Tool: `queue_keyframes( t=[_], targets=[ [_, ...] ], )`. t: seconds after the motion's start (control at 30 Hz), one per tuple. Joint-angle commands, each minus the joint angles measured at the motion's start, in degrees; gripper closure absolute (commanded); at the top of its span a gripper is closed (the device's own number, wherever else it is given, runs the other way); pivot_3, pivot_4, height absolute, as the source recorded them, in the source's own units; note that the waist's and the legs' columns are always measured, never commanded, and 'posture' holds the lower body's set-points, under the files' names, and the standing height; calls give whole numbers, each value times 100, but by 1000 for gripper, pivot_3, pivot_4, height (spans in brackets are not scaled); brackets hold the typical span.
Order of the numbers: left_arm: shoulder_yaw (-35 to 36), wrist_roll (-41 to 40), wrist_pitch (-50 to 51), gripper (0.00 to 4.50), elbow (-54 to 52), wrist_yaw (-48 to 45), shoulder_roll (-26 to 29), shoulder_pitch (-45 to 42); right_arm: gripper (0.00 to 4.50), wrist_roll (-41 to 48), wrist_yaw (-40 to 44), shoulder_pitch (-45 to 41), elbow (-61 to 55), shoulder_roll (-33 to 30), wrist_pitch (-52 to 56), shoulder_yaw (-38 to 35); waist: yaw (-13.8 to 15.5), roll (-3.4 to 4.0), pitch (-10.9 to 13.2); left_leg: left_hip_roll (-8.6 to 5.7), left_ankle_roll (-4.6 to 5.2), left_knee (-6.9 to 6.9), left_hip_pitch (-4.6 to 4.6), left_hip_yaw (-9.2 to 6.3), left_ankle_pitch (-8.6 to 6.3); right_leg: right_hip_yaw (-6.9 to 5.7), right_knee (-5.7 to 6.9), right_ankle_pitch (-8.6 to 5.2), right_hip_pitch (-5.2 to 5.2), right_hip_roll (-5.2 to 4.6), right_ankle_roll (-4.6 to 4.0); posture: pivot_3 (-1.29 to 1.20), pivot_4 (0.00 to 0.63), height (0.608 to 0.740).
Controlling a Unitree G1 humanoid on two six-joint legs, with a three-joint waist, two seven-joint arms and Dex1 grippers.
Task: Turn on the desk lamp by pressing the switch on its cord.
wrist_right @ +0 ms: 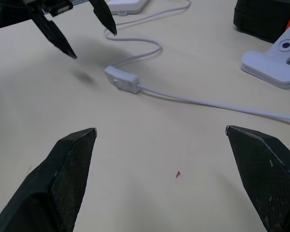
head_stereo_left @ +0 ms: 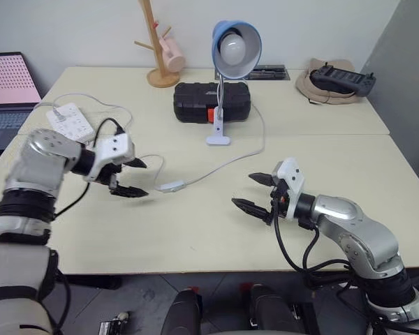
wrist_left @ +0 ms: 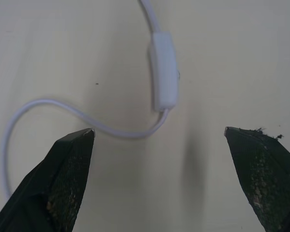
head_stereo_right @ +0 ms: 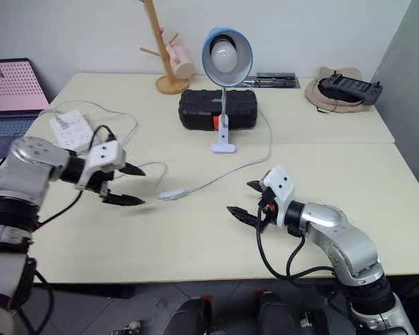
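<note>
Switch (head_stereo_left: pixel 172 186) oblong, smooth white plastic, on thin cord (head_stereo_left: pixel 223 165), both black pointed pincers spread apart.

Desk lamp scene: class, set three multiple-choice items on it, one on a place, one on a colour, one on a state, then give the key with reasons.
1. Where does the switch lie?
A. on the table between the two grippers
B. on the black case
C. inside the hat

2. What colour is the desk lamp shade?
A. red
B. light blue
C. green

3. How do the left gripper jaws stand?
A. shut on the cord
B. shut, holding nothing
C. open, holding nothing

Key: 1 A, it rests on the bare tabletop, nearer the left gripper than the right gripper. 2 B, the dome is light blue around a white bulb. 3 C, the left wrist view shows the jaws apart above the switch.
</note>
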Motion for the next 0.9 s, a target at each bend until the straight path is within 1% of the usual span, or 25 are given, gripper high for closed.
queue_keyframes(
  t=[0.03, 0.23, 0.3, 0.33, 0.37, 0.5, 0.63, 0.67, 0.73, 0.77, 0.87, 0.9],
  targets=[
    [-58, 187, -397, 13, 486, -51, -281, -315, 0, -116, -258, 158, -385, 72, -28, -40, -1, -1, 0, 0, 0, -2, -1, -2, 0, -2, 0, 0, -1, 0, 0, 0, 150, 740],
    [-56, 392, -750, 13, 1161, 51, -684, -575, 0, -119, -610, 466, -657, 171, 83, -203, -3, -2, 0, 0, 0, -1, -2, -7, 0, -4, 4, 0, -1, 1, 0, 0, 150, 740],
    [-89, 462, -918, 13, 1287, -60, -718, -591, 0, -107, -719, 553, -725, 219, 125, -245, -9, -2, 0, 0, 0, 0, -1, -6, 0, -3, 4, 0, 0, 1, 1, 0, 150, 740],
    [-95, 491, -990, 375, 1348, -102, -725, -615, 0, -87, -762, 576, -764, 237, 158, -276, -13, -2, 0, 0, 0, 0, 1, -7, 0, -4, 5, 0, 1, 1, 1, 0, 150, 740],
    [-91, 516, -1025, 473, 1420, -102, -748, -658, 0, -84, -783, 590, -791, 232, 175, -301, -18, -2, 0, 0, 0, -1, 1, -7, 0, -3, 5, 0, 0, 2, 1, 0, 150, 740],
    [-85, 642, -1120, 1372, 1706, -54, -930, -831, 0, -139, -811, 576, -735, 176, 158, -416, -8, -2, 0, 2, 0, 1, 1, -11, 0, -5, 7, 0, 1, 6, 1, 0, 150, 740],
    [-67, 708, -1209, 2311, 1763, -63, -986, -829, 0, -150, -837, 567, -743, 189, 180, -463, -8, -2, 0, 1, 0, 2, 0, -10, 0, -4, 5, 0, 3, 5, 1, 0, 150, 740],
    [-55, 715, -1221, 2408, 1766, -41, -1008, -816, 0, -151, -845, 571, -751, 198, 187, -475, -8, -2, 0, 1, 0, 2, 0, -10, 0, -4, 5, 0, 3, 5, 0, 0, 150, 740],
    [-51, 746, -1268, 2854, 1773, -46, -1013, -784, 0, -158, -873, 588, -785, 220, 207, -476, -8, -2, 0, 1, 0, 0, 1, -11, 0, -5, 5, 0, 2, 5, 0, 0, 150, 740],
    [-81, 792, -1341, 2956, 1775, -47, -1002, -756, 0, -145, -877, 599, -796, 225, 216, -488, -8, -2, 0, 1, 0, 0, 1, -12, 0, -5, 6, 0, 2, 5, 0, 0, 150, 740],
    [-99, 883, -1417, 3650, 1849, 77, -1016, -730, 0, -116, -906, 590, -795, 250, 236, -503, -9, -2, 0, 1, 0, 1, 1, -12, 0, -5, 6, 0, 2, 6, 0, 0, 150, 740],
    [-92, 897, -1432, 3805, 1865, 102, -1017, -724, 0, -112, -922, 581, -793, 261, 240, -503, -8, -2, 0, 1, 0, 1, 1, -12, 0, -5, 6, 0, 2, 6, 0, 0, 150, 740]
  ],
)
